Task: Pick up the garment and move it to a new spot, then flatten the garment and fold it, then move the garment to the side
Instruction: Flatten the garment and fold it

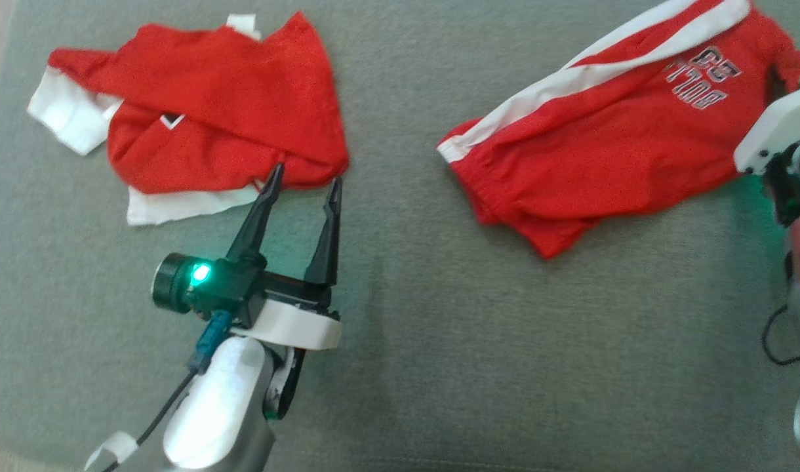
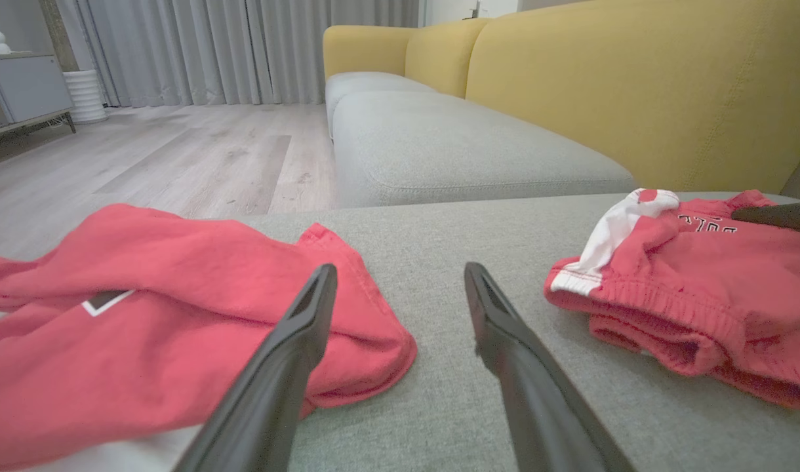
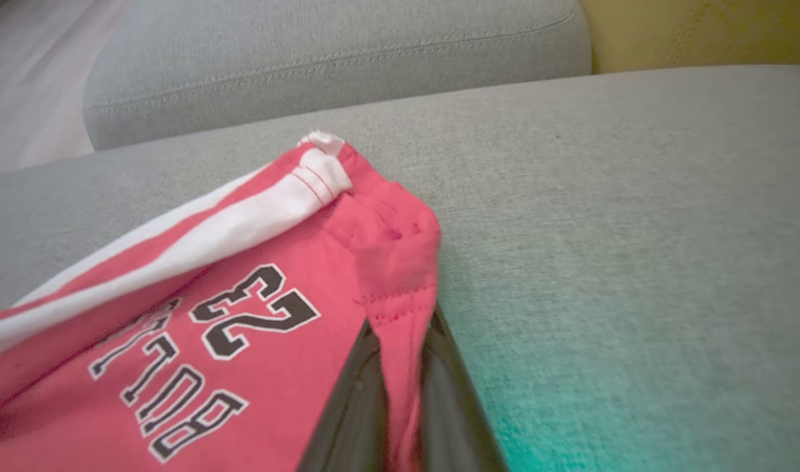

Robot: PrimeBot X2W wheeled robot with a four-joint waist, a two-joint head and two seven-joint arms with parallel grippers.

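The garment, red shorts (image 1: 603,151) with a white side stripe and black lettering, lies crumpled at the right of the grey cushion. My right gripper (image 3: 403,328) is shut on a fold of the shorts' (image 3: 242,308) hem at their far right end; its white wrist (image 1: 774,128) stands beside that end. In the left wrist view the shorts (image 2: 701,288) lie at the right, with a dark right finger (image 2: 777,215) reaching over them. My left gripper (image 1: 307,176) is open and holds nothing, its tips at the near edge of a red and white shirt (image 1: 223,111).
The red shirt (image 2: 144,314) lies bunched at the cushion's left, touching the left finger (image 2: 288,354). Bare grey cushion (image 1: 439,328) spreads between and in front of both clothes. A yellow backrest (image 2: 636,85) rises behind, another grey seat (image 2: 439,144) adjoins, and wooden floor (image 2: 177,151) lies beyond.
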